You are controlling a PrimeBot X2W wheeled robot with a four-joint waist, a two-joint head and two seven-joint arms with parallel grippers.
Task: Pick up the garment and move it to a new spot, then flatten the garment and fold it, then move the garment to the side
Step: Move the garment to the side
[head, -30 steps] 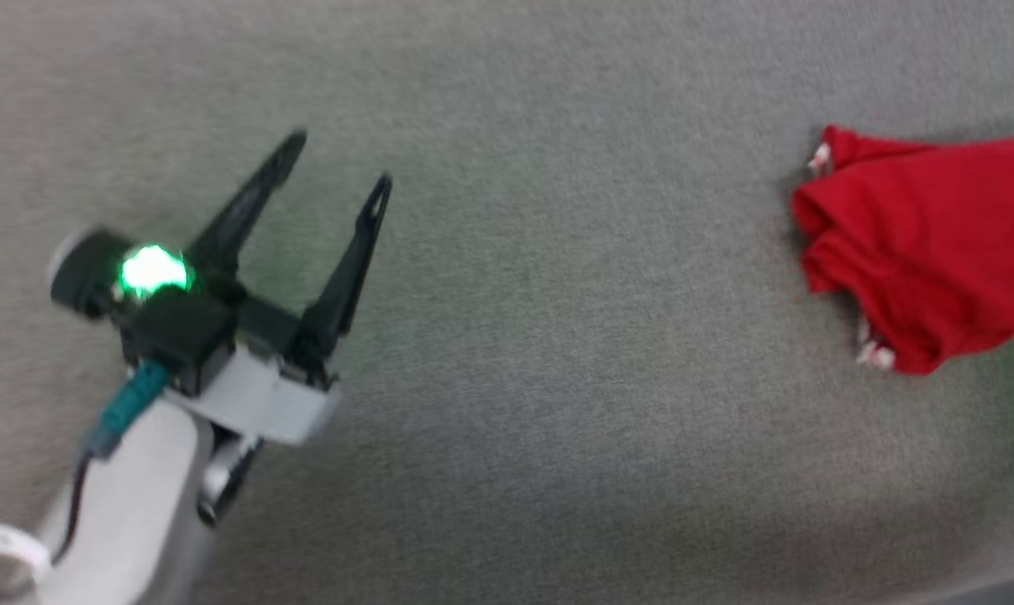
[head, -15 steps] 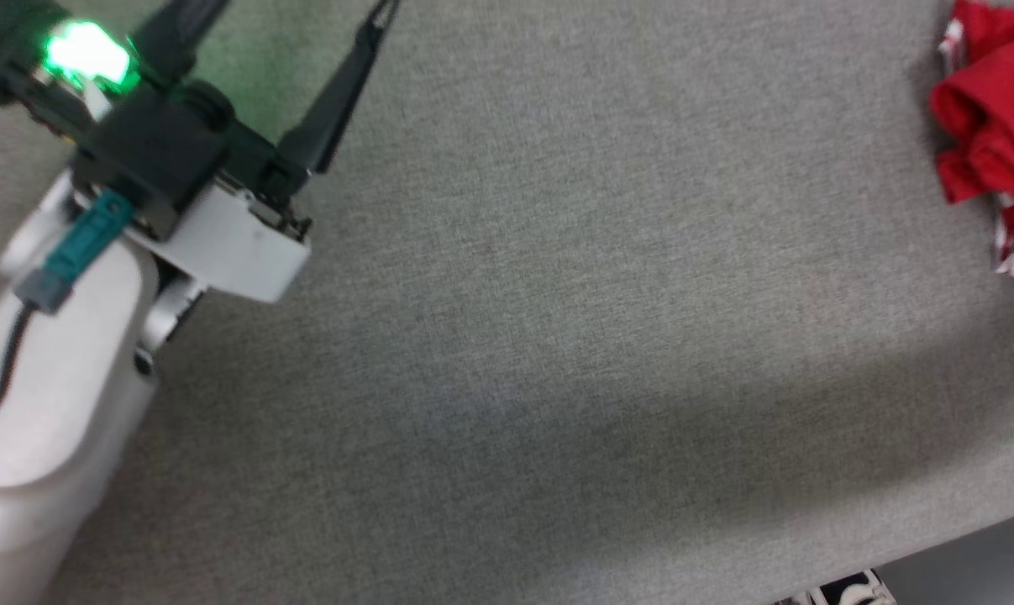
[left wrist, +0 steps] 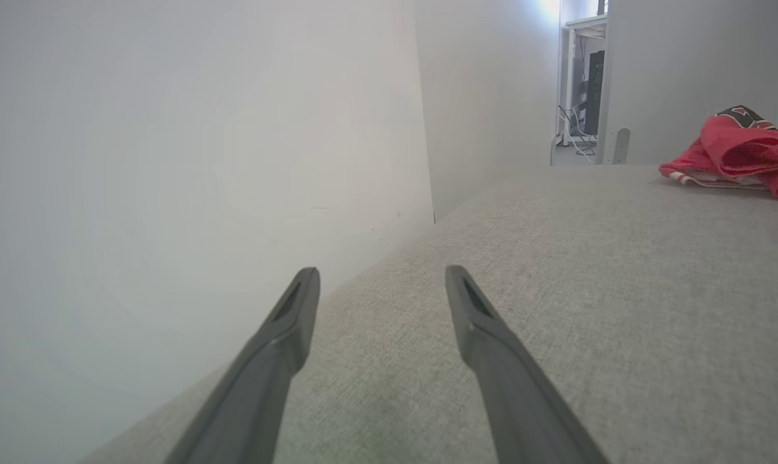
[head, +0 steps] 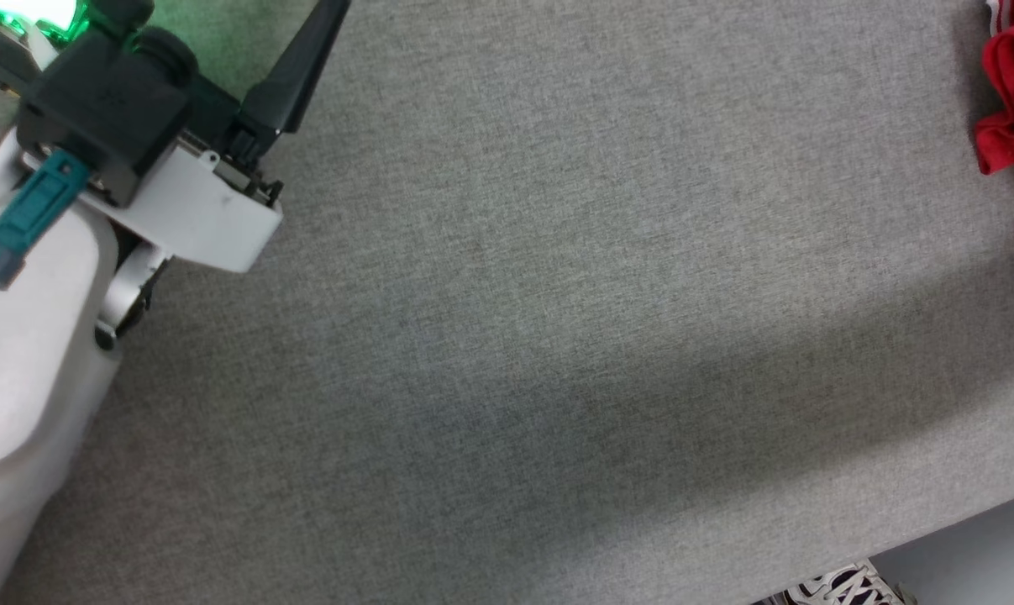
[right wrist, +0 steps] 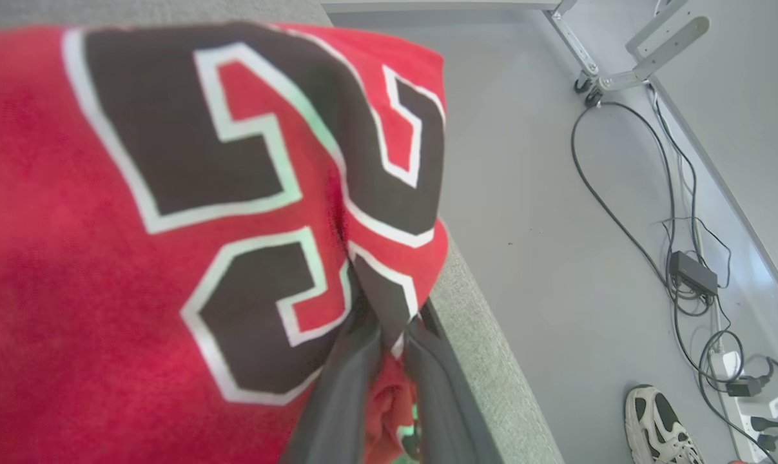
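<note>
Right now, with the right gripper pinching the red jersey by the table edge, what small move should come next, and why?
Probably open the right gripper, let the garment go and draw back. The right gripper is shut on a fold of it beside the table's edge, and the left gripper stands open, well apart from it.

On my head view I see the red jersey T-shirt (head: 1011,92) bunched at the far right of the grey fabric-covered bench (head: 557,294), with a red-and-white striped band at its lower side. My left wrist view shows the shirt (left wrist: 743,151) as a low rumpled heap on the bench top. In my right wrist view its black, white-outlined number 23 is creased, and the right gripper (right wrist: 389,332) pinches a fold by the bench edge.
</note>
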